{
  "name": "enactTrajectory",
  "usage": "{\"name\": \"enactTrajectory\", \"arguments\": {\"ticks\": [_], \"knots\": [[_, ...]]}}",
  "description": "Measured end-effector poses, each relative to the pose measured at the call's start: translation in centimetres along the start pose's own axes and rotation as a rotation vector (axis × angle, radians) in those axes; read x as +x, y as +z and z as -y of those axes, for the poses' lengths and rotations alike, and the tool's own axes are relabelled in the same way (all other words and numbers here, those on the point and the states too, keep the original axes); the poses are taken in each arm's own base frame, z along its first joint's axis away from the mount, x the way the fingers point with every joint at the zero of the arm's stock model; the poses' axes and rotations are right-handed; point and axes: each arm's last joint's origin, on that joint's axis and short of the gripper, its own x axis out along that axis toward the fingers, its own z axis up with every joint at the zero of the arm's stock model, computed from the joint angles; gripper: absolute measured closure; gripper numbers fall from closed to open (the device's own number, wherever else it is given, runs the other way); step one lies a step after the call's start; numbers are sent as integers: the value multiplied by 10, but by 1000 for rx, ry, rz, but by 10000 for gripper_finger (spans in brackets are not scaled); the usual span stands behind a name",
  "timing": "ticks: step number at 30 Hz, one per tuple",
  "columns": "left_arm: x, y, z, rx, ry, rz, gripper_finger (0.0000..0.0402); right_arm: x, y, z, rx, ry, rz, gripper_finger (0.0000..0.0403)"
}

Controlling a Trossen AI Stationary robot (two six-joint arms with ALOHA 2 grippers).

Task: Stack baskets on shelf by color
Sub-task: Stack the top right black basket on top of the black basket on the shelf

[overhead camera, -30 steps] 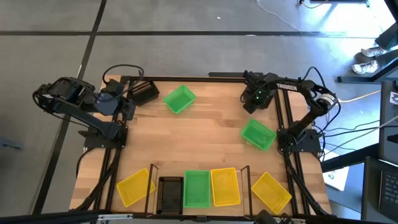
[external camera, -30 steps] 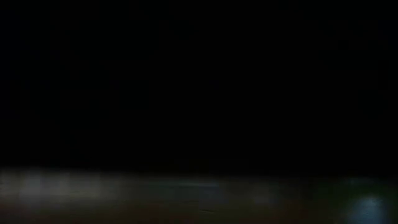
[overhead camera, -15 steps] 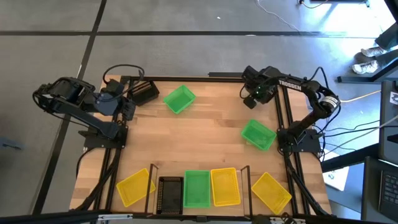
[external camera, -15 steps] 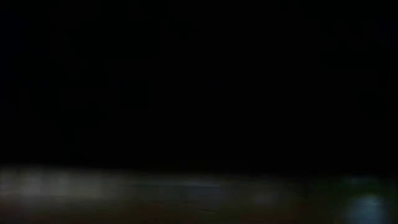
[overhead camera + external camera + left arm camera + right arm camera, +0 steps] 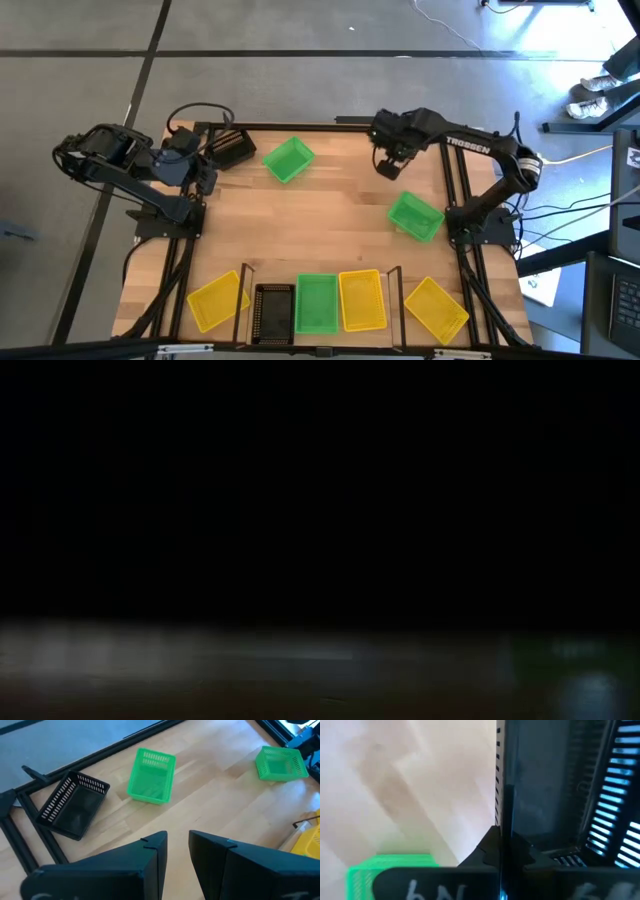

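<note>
R gripper (image 5: 388, 165) clamped on black basket (image 5: 555, 795) wall; thin rim grip, may swing/slip in transit. L gripper (image 5: 177, 851) apart, empty, parked.

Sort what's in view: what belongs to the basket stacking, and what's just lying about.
Job: shelf; on it black basket, green basket, yellow basket; loose far green, right green, left yellow, right yellow, far black; held black in right end effector.

Lying about: cables; a person's shoes.
</note>
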Motion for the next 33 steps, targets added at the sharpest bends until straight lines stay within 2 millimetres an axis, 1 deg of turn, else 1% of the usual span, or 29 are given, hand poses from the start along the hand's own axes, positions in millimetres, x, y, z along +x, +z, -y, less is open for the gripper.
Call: {"name": "enactTrajectory", "arguments": {"ticks": [3, 6, 9, 12, 16, 22, 26, 30, 33], "knots": [[0, 0, 0, 19, 0, 0, 331, -19, 4, -24, -169, 17, 83, 403], [0, 0, 0, 21, 1, 1, 331, -33, 5, -50, -363, 38, 164, 403], [0, 0, 0, 20, 0, 1, 331, -41, 3, -73, -535, 97, 227, 403], [0, 0, 0, 21, 0, 1, 331, -45, 3, -94, -696, 148, 281, 403], [0, 0, 0, 21, 1, 1, 331, -41, 8, -122, -880, 146, 349, 403], [0, 0, 0, 21, 1, 1, 331, -17, 26, -162, -1081, 114, 420, 403], [0, 0, 0, 21, 3, 7, 331, -5, 32, -174, -1164, 48, 426, 403], [2, 1, 5, 20, -1, 14, 331, 0, 34, -173, -1174, -67, 388, 403], [6, 2, 9, 63, 27, 40, 331, 0, 35, -170, -1168, -160, 367, 403]]}}
